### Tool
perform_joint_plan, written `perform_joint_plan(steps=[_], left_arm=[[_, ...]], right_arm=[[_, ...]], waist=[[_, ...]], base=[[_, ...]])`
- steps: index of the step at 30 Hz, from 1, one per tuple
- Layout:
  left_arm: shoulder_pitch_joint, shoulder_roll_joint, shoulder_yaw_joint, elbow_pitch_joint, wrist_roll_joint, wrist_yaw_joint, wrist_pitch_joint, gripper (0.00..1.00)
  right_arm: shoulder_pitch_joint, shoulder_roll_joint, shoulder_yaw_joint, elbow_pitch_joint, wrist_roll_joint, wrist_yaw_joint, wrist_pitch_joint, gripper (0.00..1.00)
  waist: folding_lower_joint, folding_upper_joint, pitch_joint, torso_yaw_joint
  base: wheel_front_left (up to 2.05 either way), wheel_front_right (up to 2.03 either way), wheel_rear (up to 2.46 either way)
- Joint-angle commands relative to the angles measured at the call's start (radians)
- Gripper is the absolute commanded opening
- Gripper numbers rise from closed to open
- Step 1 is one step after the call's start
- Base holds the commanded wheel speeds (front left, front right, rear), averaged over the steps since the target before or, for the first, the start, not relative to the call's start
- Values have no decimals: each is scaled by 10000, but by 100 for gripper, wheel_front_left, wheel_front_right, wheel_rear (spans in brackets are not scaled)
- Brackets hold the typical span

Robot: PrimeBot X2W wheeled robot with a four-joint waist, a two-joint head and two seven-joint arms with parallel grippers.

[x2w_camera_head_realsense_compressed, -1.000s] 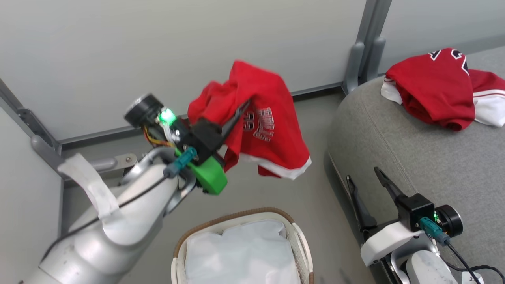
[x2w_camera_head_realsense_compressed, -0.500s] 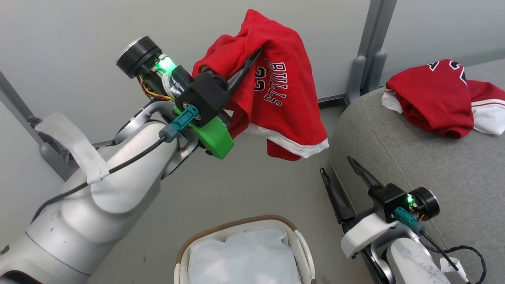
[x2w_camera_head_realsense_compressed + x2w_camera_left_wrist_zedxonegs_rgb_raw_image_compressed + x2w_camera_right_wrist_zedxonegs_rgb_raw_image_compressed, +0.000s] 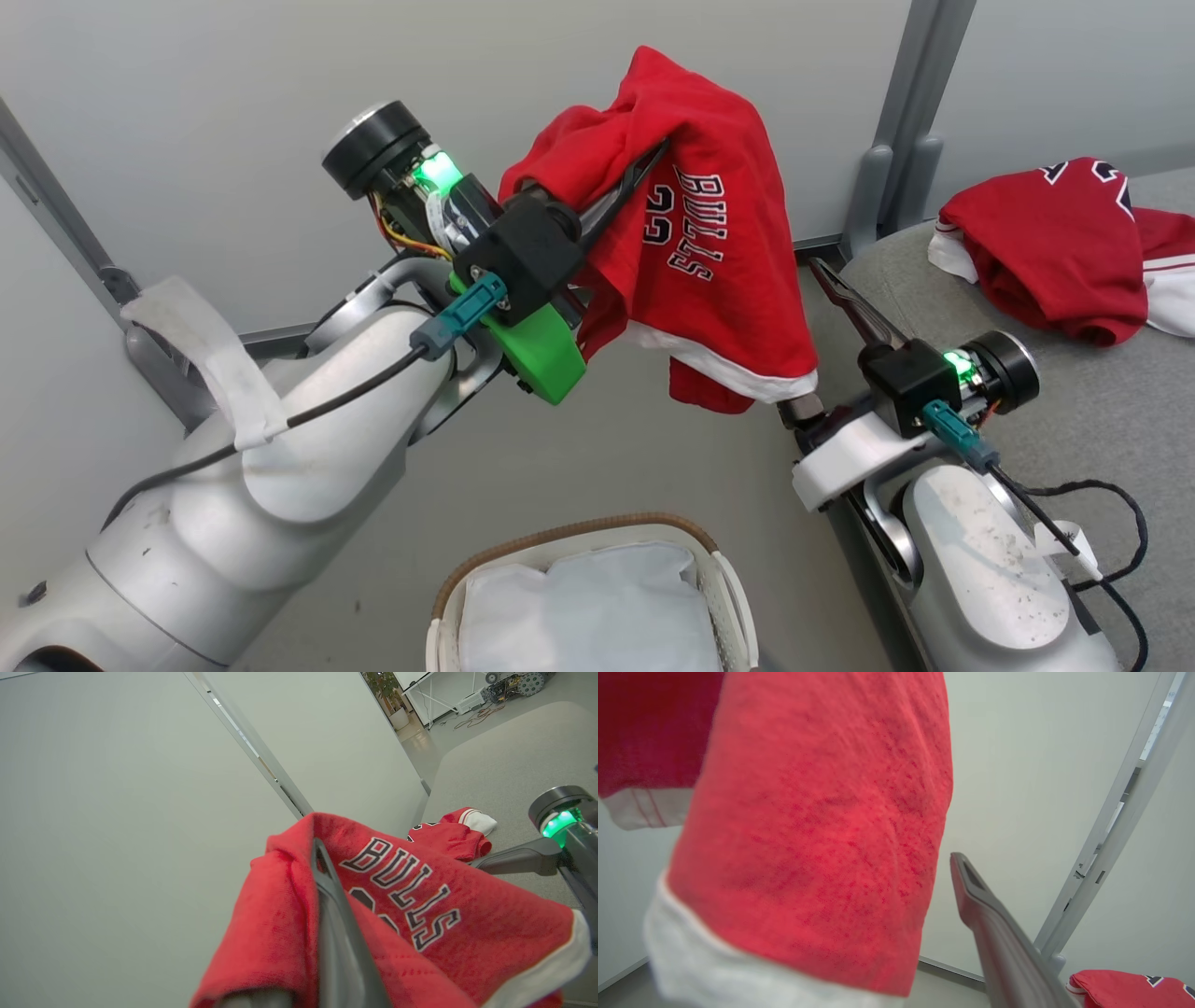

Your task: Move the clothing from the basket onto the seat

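Bordering grey floor (image 3: 597,467), pale walls (image 3: 233,112) meet the seat (image 3: 1074,411). Left fingers (image 3: 621,187) pinch the Bulls garment (image 3: 738,280) aloft; right fingers (image 3: 854,306) gape wide beside it.

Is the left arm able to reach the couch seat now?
Probably yes. The left gripper holds the red Bulls garment raised close beside the seat, whose near part is bare. The right arm stands at the seat's edge under the hem and might get brushed.
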Motion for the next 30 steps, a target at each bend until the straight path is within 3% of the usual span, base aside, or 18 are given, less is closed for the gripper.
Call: perform_joint_plan(steps=[1, 2, 4, 5, 6, 16, 18, 19, 20, 21, 25, 30], left_arm=[[233, -7, -18, -38, -147, 80, -61, 0], [296, -15, -41, -49, -166, 87, -83, 0], [441, -33, -82, -70, -214, 97, -102, 0], [512, -36, -90, -73, -254, 119, -115, 0], [622, -40, -84, -81, -305, 150, -155, 0], [1915, -97, 128, 95, -1067, 512, -451, 2], [2289, -181, 257, 170, -1314, 644, -547, 23], [2467, -230, 323, 201, -1415, 700, -571, 40], [2705, -295, 421, 261, -1525, 768, -632, 76], [2910, -353, 502, 314, -1629, 827, -635, 100], [3841, -714, 823, 553, -2019, 910, -719, 100], [5036, -1069, 1414, 721, -1766, 691, -709, 100]], right_arm=[[-189, -33, 53, -4, -66, -14, -1, 100], [-294, -35, 86, 44, -92, -14, -1, 96], [-472, -35, 132, 134, -172, -14, -1, 37], [-528, -33, 173, 194, -194, -14, -1, 25], [-604, -35, 205, 249, -223, -14, -1, 0], [-876, -35, 180, 527, -395, -14, -1, 0], [-949, -35, 127, 497, -394, -14, -1, 0], [-963, -35, 95, 471, -399, -14, -1, 0], [-982, -35, 58, 442, -407, -14, -1, 0], [-995, -33, 33, 424, -419, -14, -1, 0], [-1020, -33, -151, 380, -526, -14, -1, 0], [-1052, -32, -494, 406, -683, -14, -1, 0]], waist=[[1, 0, 6, 40], [1, 0, 9, 62], [1, 0, 13, 103], [1, 0, 11, 120], [1, 0, 9, 137], [1, 0, -7, 235], [1, 0, -8, 238], [1, 0, -8, 238], [1, 0, -2, 237], [1, 0, 8, 231], [1, 0, 34, 236], [1, 0, 103, 249]], base=[[0, 0, 0], [0, 0, 0], [0, 0, 0], [0, 0, 0], [0, 0, 0], [0, 0, 0], [0, 0, 0], [0, 0, 0], [0, 0, 0], [0, 0, 0], [0, 0, 0], [0, 0, 0]])
